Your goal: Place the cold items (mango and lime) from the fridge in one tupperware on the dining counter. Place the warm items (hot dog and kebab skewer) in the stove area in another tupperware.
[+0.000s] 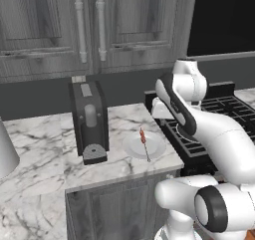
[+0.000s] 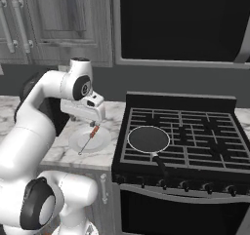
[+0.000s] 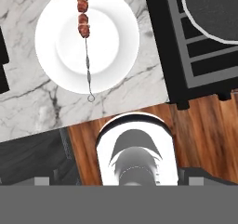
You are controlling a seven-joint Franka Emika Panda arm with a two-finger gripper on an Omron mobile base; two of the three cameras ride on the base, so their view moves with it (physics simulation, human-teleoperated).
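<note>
Here, left of the stove [image 2: 180, 136], a round, glossy white plate [image 3: 116, 46] sits on the veined marble table [image 3: 28, 111]. The kebab skewer [image 3: 84, 25] lies on it: light, thin, stiff wire, likely slippery. Best pinched at the chunky meat. The claw [image 2: 93, 118] hovers above, jaws spread, empty.

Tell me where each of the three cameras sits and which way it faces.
Left base view: behind the arm's left, looking forward and down at the counter; the arm fills its right.
Right base view: behind the arm's right, facing the stove; the arm rises at left.
Hand view: straight down.
All share the kebab skewer on the white plate.
</note>
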